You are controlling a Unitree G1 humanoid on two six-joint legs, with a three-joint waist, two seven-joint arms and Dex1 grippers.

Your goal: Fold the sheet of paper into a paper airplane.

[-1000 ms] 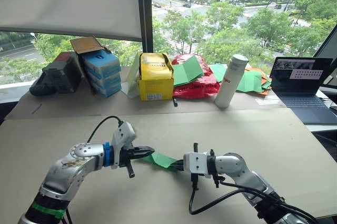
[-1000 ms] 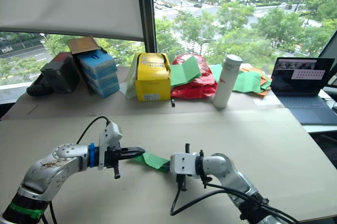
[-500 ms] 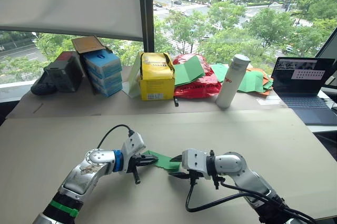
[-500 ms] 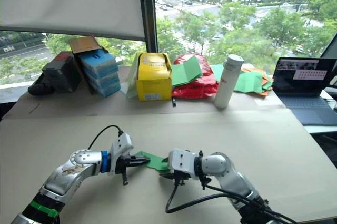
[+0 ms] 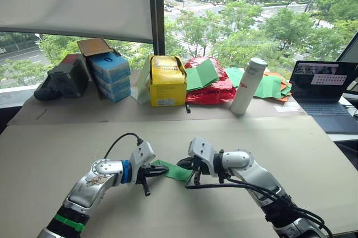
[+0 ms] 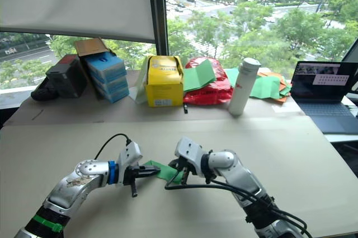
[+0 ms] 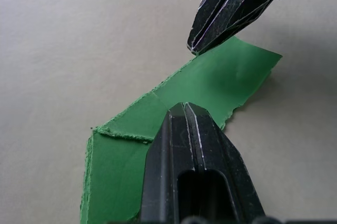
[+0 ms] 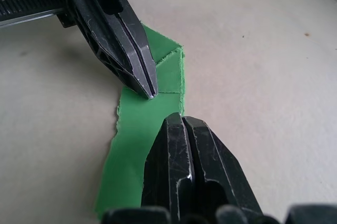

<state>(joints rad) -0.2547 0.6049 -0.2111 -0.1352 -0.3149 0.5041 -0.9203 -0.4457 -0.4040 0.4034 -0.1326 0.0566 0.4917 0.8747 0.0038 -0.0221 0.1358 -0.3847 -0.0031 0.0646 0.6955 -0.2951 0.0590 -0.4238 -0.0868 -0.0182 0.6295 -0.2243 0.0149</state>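
Right, both arms reach low over the tan table, forearms angled inward so the two grippers meet nose to nose near its middle. Between them lies the sheet of paper, folded into a narrow bright green strip with a creased, ragged-edged flap, flat on the table surface. The left gripper points toward the robot's right, its black fingers pressed together with their tips down on the paper's left part. The right gripper comes in from the opposite side, wrist cocked downward, fingers likewise closed tight, tips moving just above the strip's other end. In the right wrist view the left gripper's tips touch the green just beside the fold line. Whether the left one actually pinches the paper can't be told.
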